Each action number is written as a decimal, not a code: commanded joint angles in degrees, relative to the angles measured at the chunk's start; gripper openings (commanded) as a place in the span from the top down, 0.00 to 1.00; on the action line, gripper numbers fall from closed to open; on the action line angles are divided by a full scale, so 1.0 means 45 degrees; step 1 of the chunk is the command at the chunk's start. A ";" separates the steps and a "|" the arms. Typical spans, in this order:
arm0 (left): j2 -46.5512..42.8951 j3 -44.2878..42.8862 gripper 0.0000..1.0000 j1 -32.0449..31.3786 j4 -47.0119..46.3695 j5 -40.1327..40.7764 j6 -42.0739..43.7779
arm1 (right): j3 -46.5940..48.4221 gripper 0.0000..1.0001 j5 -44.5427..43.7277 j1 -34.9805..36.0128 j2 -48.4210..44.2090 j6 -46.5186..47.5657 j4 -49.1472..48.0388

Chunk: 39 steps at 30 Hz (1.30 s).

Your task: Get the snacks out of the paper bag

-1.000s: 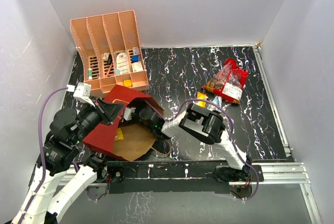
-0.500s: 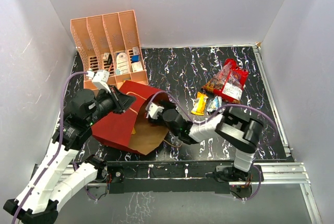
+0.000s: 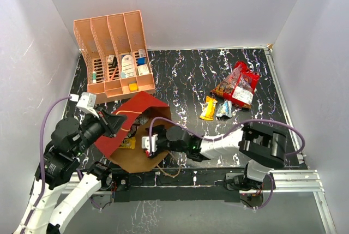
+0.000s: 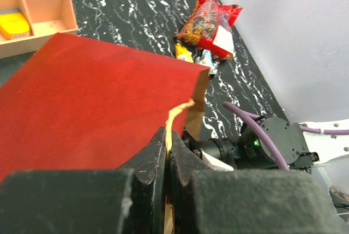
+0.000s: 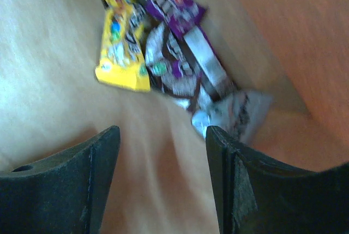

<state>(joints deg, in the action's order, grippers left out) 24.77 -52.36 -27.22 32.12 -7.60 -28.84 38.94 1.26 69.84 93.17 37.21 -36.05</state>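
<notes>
Near left of the bench (image 3: 185,76): the paper bag (image 3: 136,108) is tipped on its side, dark red outside, brown kraft inside, its mouth open toward my right arm.
My left jaws: pinched shut on the paper bag's upper rim.
My right jaws: parted fairly wide inside the bag's mouth, with nothing between them.
Inside the bag: a yellow packet (image 5: 121,48), a purple packet (image 5: 174,7) and a silver packet (image 5: 229,108) are heaped on the kraft, beyond my right jaws and untouched.
Far right: the red-and-clear sweets bag (image 3: 238,85) lies on the bench, with an orange packet (image 3: 208,108) and a silver-blue packet (image 3: 223,108) side by side just near of it.
Far left: a peach file rack (image 3: 112,54) holds small boxes in its slots.
</notes>
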 commanded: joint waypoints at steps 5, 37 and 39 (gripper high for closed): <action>-0.0323 0.0196 1.00 -0.0025 0.1591 0.1564 -0.0220 | 0.2555 0.32 0.2975 0.1789 0.2668 -0.0813 -0.2232; -0.0246 0.0398 1.00 -0.0021 -0.0106 -0.0071 -0.0690 | 0.5857 0.52 -0.1916 -0.0078 0.7801 -0.6331 -0.3119; -0.0368 0.0541 1.00 -0.0025 0.0007 -0.0018 -0.0699 | 0.5463 0.62 -0.1971 -0.0364 0.7483 -0.6641 -0.3228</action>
<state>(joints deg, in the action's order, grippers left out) 24.38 -50.09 -27.22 32.21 -7.14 -31.99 65.19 -4.51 71.55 128.40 13.98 -49.54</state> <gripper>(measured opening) 0.009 0.460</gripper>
